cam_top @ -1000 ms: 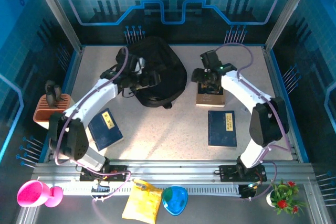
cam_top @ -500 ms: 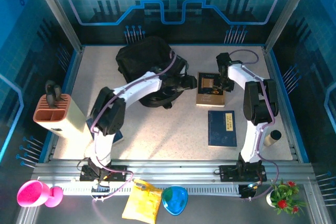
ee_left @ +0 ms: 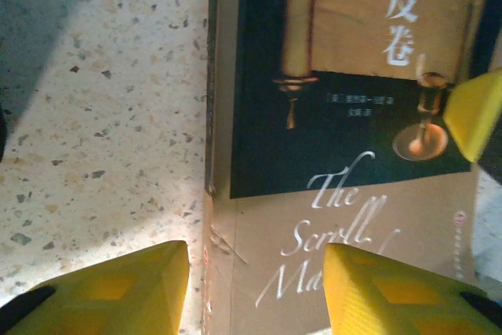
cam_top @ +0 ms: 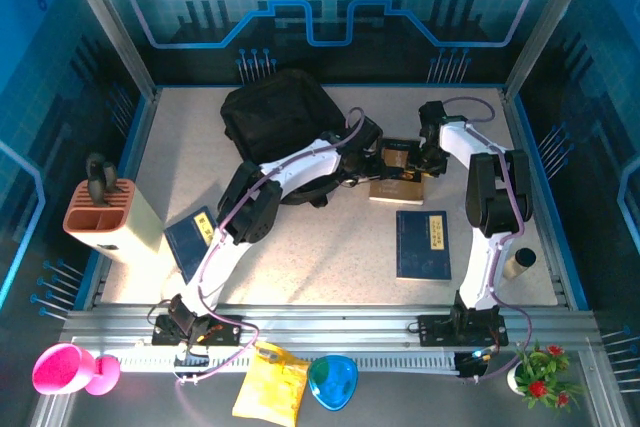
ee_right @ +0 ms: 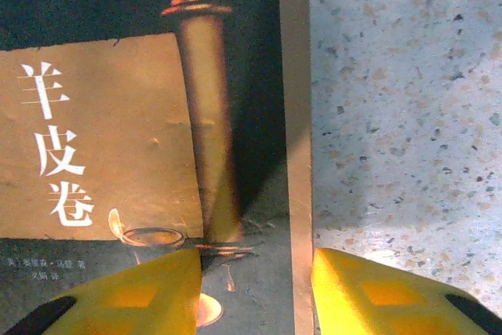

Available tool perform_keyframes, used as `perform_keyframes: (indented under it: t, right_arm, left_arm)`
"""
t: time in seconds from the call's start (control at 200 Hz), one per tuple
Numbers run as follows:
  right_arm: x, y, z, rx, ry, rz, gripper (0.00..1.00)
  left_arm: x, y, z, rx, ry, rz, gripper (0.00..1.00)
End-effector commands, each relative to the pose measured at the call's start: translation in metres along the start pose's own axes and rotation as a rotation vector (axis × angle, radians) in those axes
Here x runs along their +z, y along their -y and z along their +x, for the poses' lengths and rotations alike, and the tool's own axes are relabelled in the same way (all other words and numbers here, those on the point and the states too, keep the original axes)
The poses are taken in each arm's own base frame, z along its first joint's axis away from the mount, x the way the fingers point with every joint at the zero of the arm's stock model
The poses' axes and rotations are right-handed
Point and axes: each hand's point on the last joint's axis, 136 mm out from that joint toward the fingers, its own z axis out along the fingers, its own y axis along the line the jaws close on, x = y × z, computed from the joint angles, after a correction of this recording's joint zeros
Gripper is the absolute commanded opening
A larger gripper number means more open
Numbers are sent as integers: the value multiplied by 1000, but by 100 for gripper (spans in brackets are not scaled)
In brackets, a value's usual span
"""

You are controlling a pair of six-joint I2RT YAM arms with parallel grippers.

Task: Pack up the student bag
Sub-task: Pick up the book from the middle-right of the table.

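Book (cam_top: 398, 179) flanked on both sides; the bag (cam_top: 280, 117) lay near, to its left.
Left gripper (ee_left: 255, 264) and right gripper (ee_right: 255, 260), jaws parted, gripping nothing, straddled its opposite long edges.

The student bag (cam_top: 278, 122) lies at the far left-centre of the tabletop (cam_top: 330, 247). To its right lies the far book (cam_top: 398, 187). The left end effector (cam_top: 376, 159) straddles that book's left edge and the right end effector (cam_top: 432, 159) straddles its right edge, each with one finger over the book and one over the tabletop. A second book (cam_top: 423, 244) lies just nearer than the far book. A third book (cam_top: 190, 244) lies near left, partly under the left arm (cam_top: 225, 239) and right of a holder (cam_top: 105, 217) at the left edge. A cylinder (cam_top: 518, 264) stands near right.
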Motion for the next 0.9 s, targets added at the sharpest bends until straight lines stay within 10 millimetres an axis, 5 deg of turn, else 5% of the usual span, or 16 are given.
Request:
perform_keyframes:
  t: [0.0,0.5,0.74,0.895]
  right_arm:
    - [16,-2,26,-12,-113,-41,43]
    - [21,-24,36,38,-195,-229,47]
    - [21,-26,35,84,-190,-268,44]
    - [21,-25,35,104,-186,-275,41]
  left_arm:
    - [7,-9,4,-22,-20,-52,50]
    - [32,-5,24,-139,-190,37,58]
    - [-30,66,-1,-94,-221,418,51]
    - [-64,84,-6,-71,-189,552,45]
